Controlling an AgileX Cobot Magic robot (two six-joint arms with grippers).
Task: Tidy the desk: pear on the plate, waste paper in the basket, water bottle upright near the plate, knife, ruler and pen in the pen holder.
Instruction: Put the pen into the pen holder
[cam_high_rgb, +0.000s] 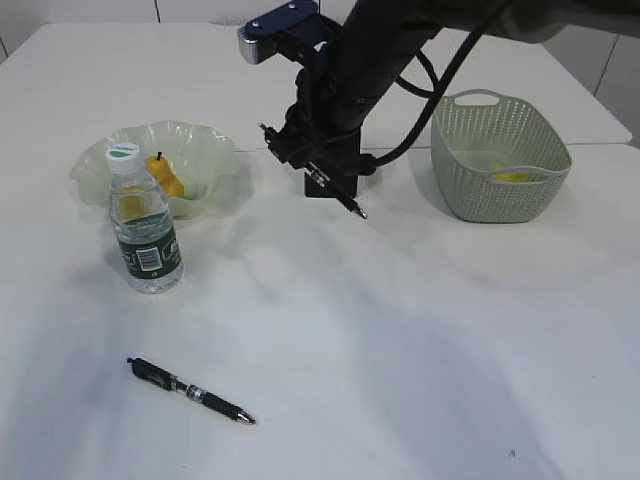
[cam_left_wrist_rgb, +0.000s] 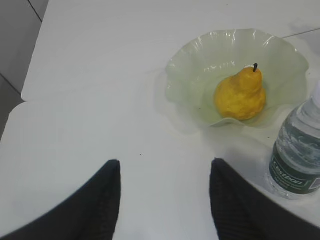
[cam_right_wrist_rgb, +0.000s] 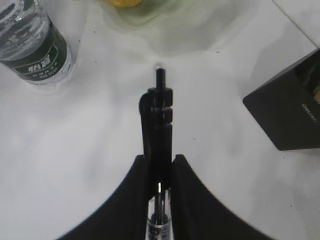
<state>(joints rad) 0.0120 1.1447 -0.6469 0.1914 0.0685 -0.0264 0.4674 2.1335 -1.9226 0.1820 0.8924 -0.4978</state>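
My right gripper (cam_high_rgb: 303, 152) (cam_right_wrist_rgb: 159, 159) is shut on a black pen (cam_high_rgb: 335, 188) (cam_right_wrist_rgb: 159, 110) and holds it slanted above the table, right by the black pen holder (cam_high_rgb: 322, 186) (cam_right_wrist_rgb: 292, 107). A second black pen (cam_high_rgb: 190, 390) lies on the table at the front left. The yellow pear (cam_high_rgb: 166, 180) (cam_left_wrist_rgb: 241, 95) sits in the pale green plate (cam_high_rgb: 205, 135) (cam_left_wrist_rgb: 200, 55). The water bottle (cam_high_rgb: 145, 235) (cam_left_wrist_rgb: 300, 160) stands upright next to the plate. My left gripper (cam_left_wrist_rgb: 165, 165) is open and empty above bare table. Knife and ruler are out of view.
The green basket (cam_high_rgb: 500, 205) stands at the right with yellow paper (cam_high_rgb: 515, 176) inside. The table's far edge and a seam between table tops run behind the plate and basket. The right arm's cables hang between pen holder and basket.
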